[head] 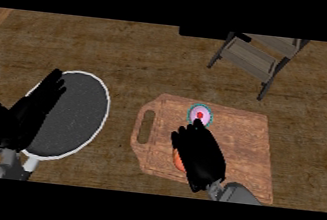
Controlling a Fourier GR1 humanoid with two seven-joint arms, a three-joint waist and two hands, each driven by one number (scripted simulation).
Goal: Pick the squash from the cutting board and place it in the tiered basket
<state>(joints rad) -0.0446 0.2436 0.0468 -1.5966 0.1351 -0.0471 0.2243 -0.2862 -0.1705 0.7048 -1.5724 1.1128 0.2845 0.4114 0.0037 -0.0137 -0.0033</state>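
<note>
We see the right hand (pixel 199 156) lying over the cutting board (pixel 248 141), fingers curled down around an orange squash (pixel 178 160). Only a sliver of the squash shows at the hand's left side, still on the board. Just beyond the fingertips sits a small pink disc with a teal rim (pixel 200 115). The left hand (pixel 25 115) rests open over a dark round pan (pixel 77 113) on the wooden table (pixel 91 49). The tiered basket (pixel 257 56) stands at the far right.
</note>
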